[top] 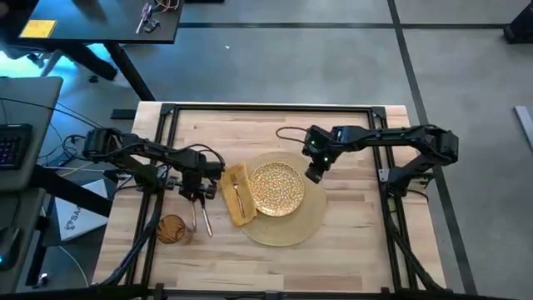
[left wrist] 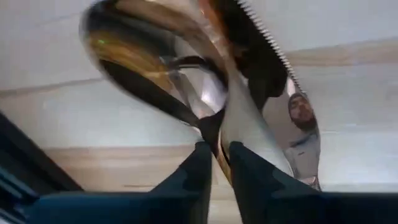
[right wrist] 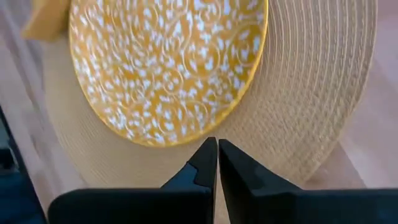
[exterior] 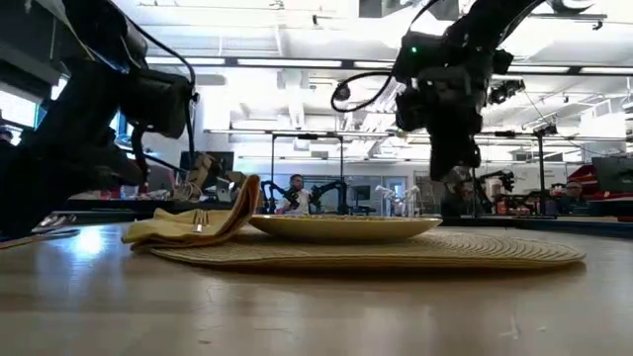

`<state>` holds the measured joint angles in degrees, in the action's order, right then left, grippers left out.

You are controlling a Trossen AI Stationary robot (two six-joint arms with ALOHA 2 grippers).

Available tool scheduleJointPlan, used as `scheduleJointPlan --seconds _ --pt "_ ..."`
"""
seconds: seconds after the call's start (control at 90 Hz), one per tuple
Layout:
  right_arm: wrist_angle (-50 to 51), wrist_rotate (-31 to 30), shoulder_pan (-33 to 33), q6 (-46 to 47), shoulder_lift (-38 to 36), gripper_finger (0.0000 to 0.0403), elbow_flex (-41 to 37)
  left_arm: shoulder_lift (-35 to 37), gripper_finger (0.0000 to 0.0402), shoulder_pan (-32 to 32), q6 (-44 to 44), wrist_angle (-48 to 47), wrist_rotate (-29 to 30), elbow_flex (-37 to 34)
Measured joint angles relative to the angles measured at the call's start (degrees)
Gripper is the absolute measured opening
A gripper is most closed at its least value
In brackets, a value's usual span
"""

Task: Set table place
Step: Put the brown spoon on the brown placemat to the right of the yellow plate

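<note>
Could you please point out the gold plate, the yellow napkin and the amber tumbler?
Glittery round gold plate point(top: 277, 188): high view, its centre.
Mustard-yellow cloth napkin point(top: 233, 203): high view, middle fold.
Amber glass tumbler point(top: 172, 228): high view, its mouth.

High view: overhead, straight down on table. Low view: tabletop level, across into room. Wrist views: close, past own fingers. Plate shared by high, low, right wrist.

Both arms are showing matte black links with chunky joints. Left arm is trailing looped black cables near its wrist. Right arm is carrying a black cable arcing off the forearm, small green LED glowing there. Fingers are black, tapered, wedge-shaped.
</note>
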<state>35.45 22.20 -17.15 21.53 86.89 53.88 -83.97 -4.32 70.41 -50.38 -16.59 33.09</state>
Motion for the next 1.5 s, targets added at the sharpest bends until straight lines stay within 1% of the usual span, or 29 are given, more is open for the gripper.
scheduleJointPlan --seconds 0.122,0.211,0.378,0.5,0.578,0.656,0.733,0.878,0.967,1.1,1.267,1.389,1.5 --pt "0.7 0.4 0.0 0.9 -0.2 0.0000 2.5 0.8 0.0004 0.1 -2.4 -1.3 1.8 1.5" --pt "2.3 0.5 0.0 0.3 -0.4 0.0000 5.2 2.5 0.0002 0.0 -2.8 -4.9 7.7 4.0" --pt "4.1 0.4 -0.6 -3.8 -1.3 0.0000 11.0 6.3 0.0001 -0.7 -2.2 -7.8 11.9 8.9" --pt "3.4 0.6 -1.4 -3.6 -1.4 0.0001 13.9 7.4 0.0000 -1.4 -1.7 -7.4 15.1 12.1" --pt "1.9 1.9 -2.4 -3.5 -1.4 0.0006 15.1 7.5 0.0000 -1.3 -3.6 -6.5 17.5 15.5" --pt "-0.5 4.3 -3.1 -3.2 -1.4 0.0024 15.9 7.3 0.0000 -1.2 -5.9 -3.5 20.7 19.3" --pt "-4.5 5.4 -3.6 -1.0 -1.4 0.0052 16.2 6.8 0.0000 -1.0 -8.2 -0.5 24.7 23.2" --pt "-14.3 5.4 -3.4 0.3 -1.4 0.0116 16.2 4.5 0.0000 -0.8 -14.7 6.0 33.0 30.5" --pt "-20.5 4.2 -2.6 0.5 -1.4 0.0148 16.3 2.1 0.0000 -0.8 -20.8 10.4 36.4 34.4" --pt "-24.5 0.2 -1.6 -1.3 -1.4 0.0175 16.3 -1.8 0.0000 -0.7 -29.3 14.2 38.6 39.8" --pt "-26.4 -2.4 -0.8 -4.1 -1.4 0.0181 16.3 -5.7 0.0000 0.4 -37.9 15.4 39.9 45.1" --pt "-26.8 -3.1 -0.7 -4.3 -1.4 0.0181 16.3 -6.9 0.0000 1.7 -42.0 17.6 40.1 46.9" --pt "-26.9 -5.3 -0.6 -5.2 -1.4 0.0181 16.3 -7.3 0.0000 2.6 -43.3 18.6 41.2 47.7"
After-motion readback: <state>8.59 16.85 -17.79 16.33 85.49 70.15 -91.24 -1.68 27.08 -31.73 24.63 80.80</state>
